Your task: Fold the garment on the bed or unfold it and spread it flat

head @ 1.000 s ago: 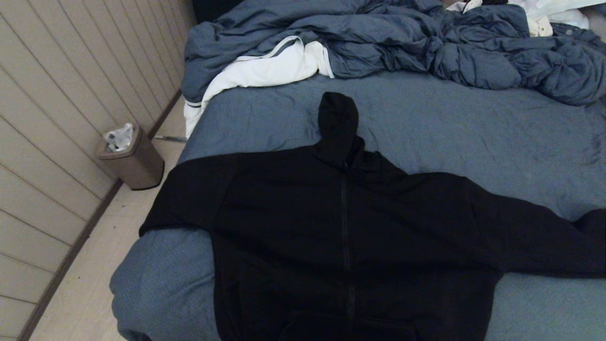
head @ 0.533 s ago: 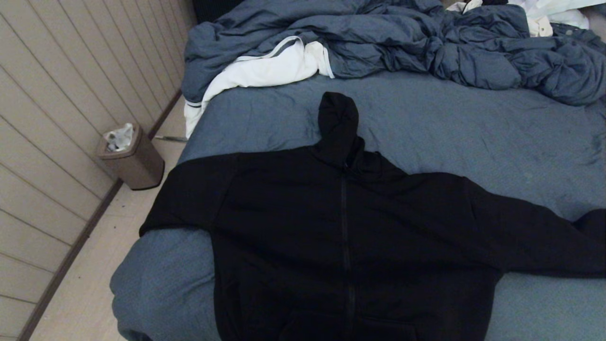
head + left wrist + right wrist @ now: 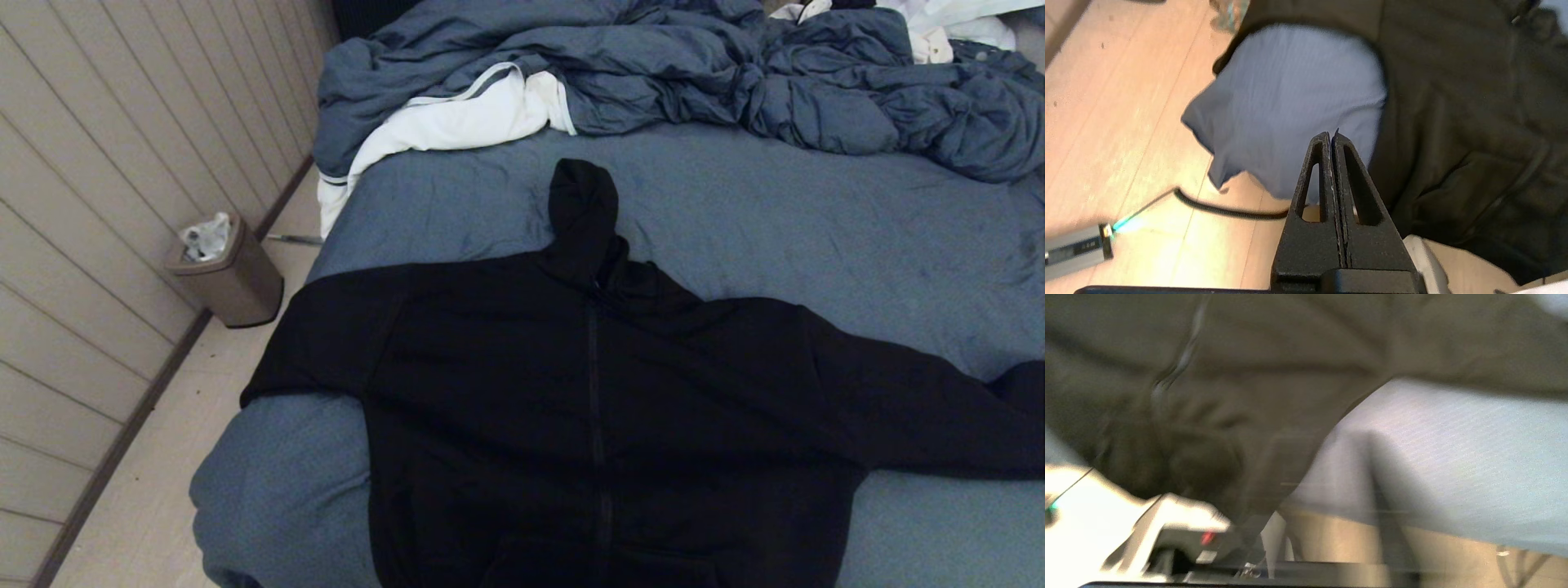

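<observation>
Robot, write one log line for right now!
hoodie: spread flat on bed, zipper up | left pincer: shut, empty, off bed corner | right pincer: not seen

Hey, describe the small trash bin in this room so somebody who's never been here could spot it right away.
Start at the big bed with the blue-grey sheet, then look to the floor strip between its left side and the panelled wall. The trash bin stands there against the wall, level with the hood of the black hoodie. It is the only brown, boxy container, with crumpled white paper poking out.

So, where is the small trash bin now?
In the head view, the trash bin stands on the floor by the panelled wall, left of the bed.
</observation>
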Controlling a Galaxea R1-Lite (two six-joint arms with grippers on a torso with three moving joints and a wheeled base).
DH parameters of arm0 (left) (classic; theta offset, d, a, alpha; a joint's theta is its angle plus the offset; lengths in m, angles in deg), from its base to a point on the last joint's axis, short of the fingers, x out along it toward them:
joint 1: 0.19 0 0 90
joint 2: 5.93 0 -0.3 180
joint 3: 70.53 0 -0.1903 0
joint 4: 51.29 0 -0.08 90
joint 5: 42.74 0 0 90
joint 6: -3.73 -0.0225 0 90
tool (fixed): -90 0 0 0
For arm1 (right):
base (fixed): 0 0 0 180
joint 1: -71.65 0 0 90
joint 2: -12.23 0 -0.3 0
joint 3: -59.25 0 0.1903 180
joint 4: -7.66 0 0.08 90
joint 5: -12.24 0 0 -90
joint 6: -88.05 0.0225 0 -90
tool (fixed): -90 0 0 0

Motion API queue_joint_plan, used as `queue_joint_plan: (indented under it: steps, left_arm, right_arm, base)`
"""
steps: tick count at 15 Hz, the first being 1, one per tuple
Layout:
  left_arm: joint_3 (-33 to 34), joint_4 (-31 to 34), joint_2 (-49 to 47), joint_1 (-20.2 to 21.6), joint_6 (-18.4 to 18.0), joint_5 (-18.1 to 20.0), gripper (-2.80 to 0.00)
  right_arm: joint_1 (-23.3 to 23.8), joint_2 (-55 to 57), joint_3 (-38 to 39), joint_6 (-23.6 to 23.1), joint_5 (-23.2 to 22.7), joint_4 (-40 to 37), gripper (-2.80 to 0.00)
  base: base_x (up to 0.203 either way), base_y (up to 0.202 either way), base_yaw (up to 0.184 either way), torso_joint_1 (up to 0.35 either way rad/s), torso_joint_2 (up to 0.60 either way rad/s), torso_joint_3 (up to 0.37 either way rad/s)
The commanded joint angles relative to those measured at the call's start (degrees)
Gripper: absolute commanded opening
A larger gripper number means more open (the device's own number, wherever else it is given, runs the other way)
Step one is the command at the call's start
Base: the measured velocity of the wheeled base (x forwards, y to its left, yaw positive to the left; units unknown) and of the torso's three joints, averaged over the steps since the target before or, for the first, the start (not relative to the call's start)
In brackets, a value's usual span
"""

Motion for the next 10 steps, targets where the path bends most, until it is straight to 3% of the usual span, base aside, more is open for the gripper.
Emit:
queue_joint_plan:
  steps: [1, 5, 10]
  left_arm:
    - [3.4, -0.36, 1.24, 0.02, 0.1, 0.05, -2.8]
    - [8.32, -3.3, 2.24, 0.02, 0.0, 0.13, -2.8]
    - [11.82, -6.29, 2.33, 0.02, -1.14, 0.96, -2.8]
  right_arm:
    - [-3.04, 1.05, 0.49, 0.34, -0.44, -1.55, -2.8]
    - [-7.82, 1.22, 3.09, 7.51, -1.65, -4.1, -2.8]
    - [-7.19, -2.08, 16.13, 2.63, -1.34, 11.88, -2.8]
  base:
    - [0.0, 0.0, 0.0, 0.0, 0.0, 0.0]
    - [0.0, 0.0, 0.0, 0.0, 0.0, 0.0]
    - [0.0, 0.0, 0.0, 0.0, 0.0, 0.0]
